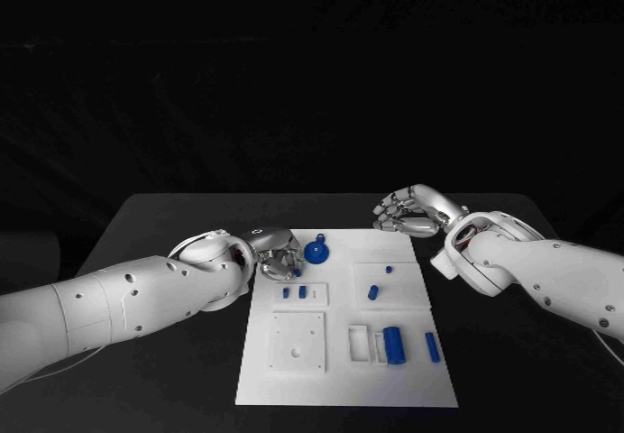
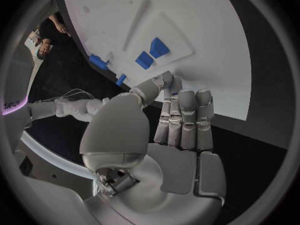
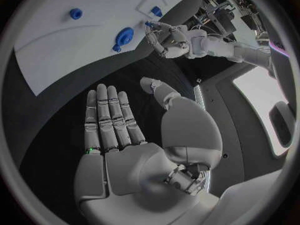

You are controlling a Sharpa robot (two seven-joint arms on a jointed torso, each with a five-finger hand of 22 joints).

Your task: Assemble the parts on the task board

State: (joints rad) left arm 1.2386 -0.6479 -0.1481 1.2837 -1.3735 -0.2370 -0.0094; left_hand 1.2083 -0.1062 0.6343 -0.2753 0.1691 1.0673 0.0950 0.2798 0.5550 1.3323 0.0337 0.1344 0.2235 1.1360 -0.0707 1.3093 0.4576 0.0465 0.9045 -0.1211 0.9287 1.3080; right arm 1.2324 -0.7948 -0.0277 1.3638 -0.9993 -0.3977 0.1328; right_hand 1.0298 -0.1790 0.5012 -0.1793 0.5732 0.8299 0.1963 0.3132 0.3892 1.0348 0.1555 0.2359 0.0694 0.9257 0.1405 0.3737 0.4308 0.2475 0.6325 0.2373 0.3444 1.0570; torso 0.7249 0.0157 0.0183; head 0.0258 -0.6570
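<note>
In the head view the board [image 1: 341, 379] lay mid-table with blue parts scattered on it: a round part [image 1: 318, 250] near its far edge, two small pegs [image 1: 294, 291] beside the left hand [image 1: 273, 253], a short peg [image 1: 373, 291] in a raised square, and a cylinder [image 1: 393, 345] with a thin bar [image 1: 432, 346] nearer the robot. Most looked loose, so assembly seemed barely begun. The right hand [image 1: 414, 211] hovered beyond the board's far edge. In the left wrist view the left hand's fingers [image 2: 186, 119] were curled together, holding a small blue part, just off the two pegs [image 2: 152, 53]. In the right wrist view the right hand [image 3: 134, 150] was spread flat and empty, well apart from the round part [image 3: 124, 37].
</note>
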